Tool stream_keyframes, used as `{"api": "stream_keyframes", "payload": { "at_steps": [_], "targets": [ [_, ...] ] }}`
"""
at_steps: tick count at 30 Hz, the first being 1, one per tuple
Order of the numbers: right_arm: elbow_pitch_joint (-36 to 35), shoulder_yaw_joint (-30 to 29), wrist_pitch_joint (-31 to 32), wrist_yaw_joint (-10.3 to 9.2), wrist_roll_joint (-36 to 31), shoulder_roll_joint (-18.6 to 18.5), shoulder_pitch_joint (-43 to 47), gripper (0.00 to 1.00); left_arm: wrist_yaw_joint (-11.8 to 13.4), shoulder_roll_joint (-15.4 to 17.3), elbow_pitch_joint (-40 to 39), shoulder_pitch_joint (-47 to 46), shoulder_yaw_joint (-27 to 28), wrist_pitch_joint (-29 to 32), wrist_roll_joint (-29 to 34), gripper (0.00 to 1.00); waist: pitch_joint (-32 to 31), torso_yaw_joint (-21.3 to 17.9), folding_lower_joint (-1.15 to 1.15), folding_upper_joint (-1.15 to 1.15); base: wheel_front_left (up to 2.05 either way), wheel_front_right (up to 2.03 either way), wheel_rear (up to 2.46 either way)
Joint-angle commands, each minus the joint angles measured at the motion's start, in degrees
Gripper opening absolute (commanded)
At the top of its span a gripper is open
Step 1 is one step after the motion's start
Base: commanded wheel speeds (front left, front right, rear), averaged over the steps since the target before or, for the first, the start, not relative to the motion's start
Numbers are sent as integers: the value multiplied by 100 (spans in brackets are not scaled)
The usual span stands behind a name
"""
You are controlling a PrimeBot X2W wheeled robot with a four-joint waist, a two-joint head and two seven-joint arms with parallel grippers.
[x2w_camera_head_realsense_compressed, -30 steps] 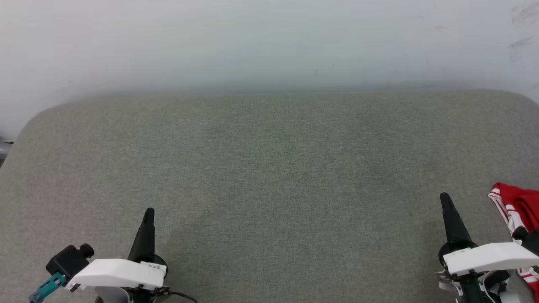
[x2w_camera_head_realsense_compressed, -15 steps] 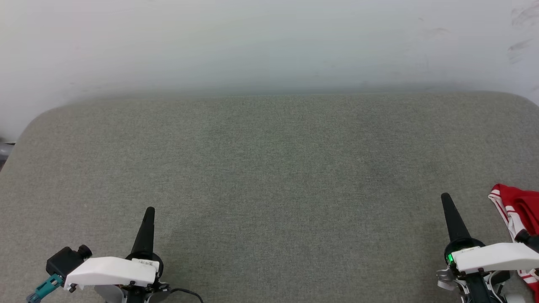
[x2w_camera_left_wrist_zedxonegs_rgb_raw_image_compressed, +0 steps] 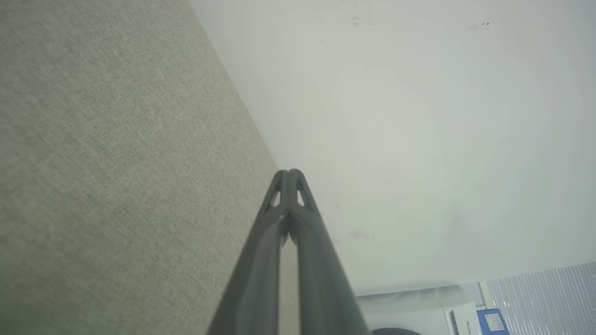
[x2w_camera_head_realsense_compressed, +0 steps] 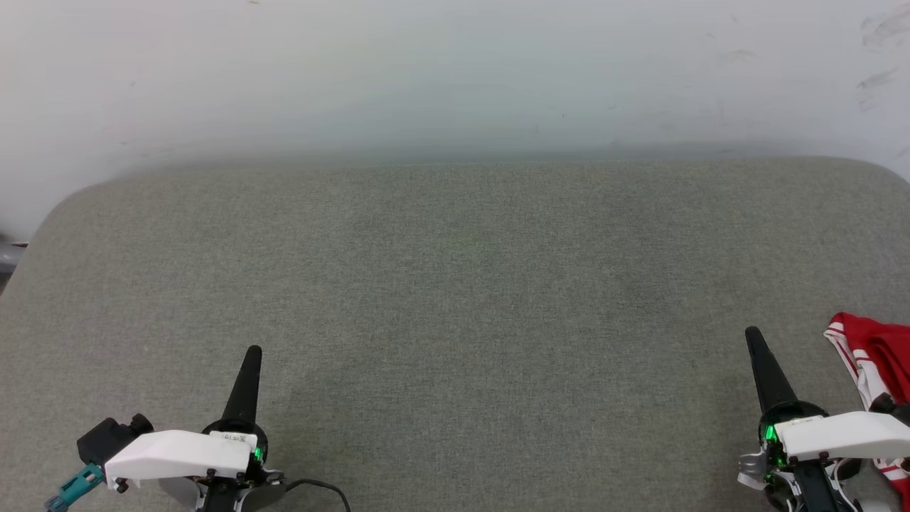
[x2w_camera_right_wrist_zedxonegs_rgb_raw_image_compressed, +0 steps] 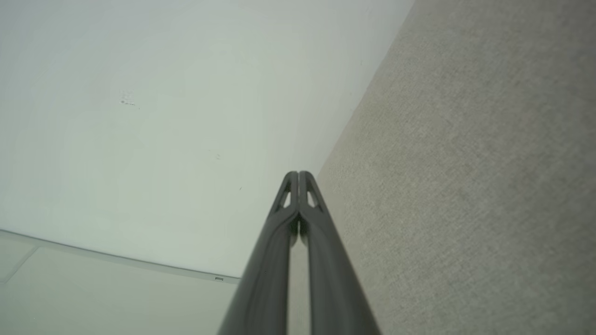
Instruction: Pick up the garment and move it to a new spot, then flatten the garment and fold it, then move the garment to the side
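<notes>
The garment (x2w_camera_head_realsense_compressed: 878, 355), red with white striped edging, lies bunched at the right edge of the grey fabric table (x2w_camera_head_realsense_compressed: 455, 284) in the head view, mostly cut off by the frame. My right gripper (x2w_camera_head_realsense_compressed: 752, 334) is shut at the lower right, just left of the garment and apart from it, holding nothing. At the lower left my left gripper (x2w_camera_head_realsense_compressed: 252, 352) is shut and empty. Both wrist views show the fingertips pressed together, the left (x2w_camera_left_wrist_zedxonegs_rgb_raw_image_compressed: 289, 173) and the right (x2w_camera_right_wrist_zedxonegs_rgb_raw_image_compressed: 298, 174), pointing toward the wall.
A white wall (x2w_camera_head_realsense_compressed: 455, 71) rises right behind the table's far edge. The table's rounded left corner (x2w_camera_head_realsense_compressed: 50, 213) is near the frame edge. In the left wrist view a blue-and-white box (x2w_camera_left_wrist_zedxonegs_rgb_raw_image_compressed: 491, 321) shows at the bottom right.
Both arms have turned their grippers a little, staying almost in place, and green lights now show on both wrists. The garment has not moved.
</notes>
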Motion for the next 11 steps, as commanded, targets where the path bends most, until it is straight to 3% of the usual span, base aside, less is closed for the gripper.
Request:
{"api": "stream_keyframes", "payload": {
  "at_steps": [1,11],
  "targets": [
    [-23,-19,7,-1,90,11,-142,0,-25,4,-10,-113,28,21,-86,0,-1,0,0,0,0,0,0],
    [1,-49,126,-1,575,12,-136,0,-32,3,45,-164,62,161,-578,0,-24,6,0,0,0,0,0]
  ]
}}
